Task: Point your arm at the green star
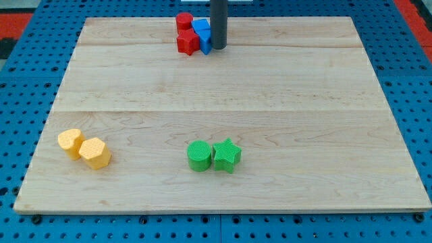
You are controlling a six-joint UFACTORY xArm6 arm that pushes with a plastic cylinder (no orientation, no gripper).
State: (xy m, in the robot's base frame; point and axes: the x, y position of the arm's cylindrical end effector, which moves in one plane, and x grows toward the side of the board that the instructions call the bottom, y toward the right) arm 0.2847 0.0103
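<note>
The green star lies near the view's bottom middle of the wooden board. A green round block touches its left side. My tip is at the view's top middle, far from the green star, right beside the blue blocks. The dark rod rises straight up out of the view.
A red round block and a red star-like block sit at the top, left of two blue blocks. Two yellow blocks lie at the bottom left. A blue pegboard surrounds the board.
</note>
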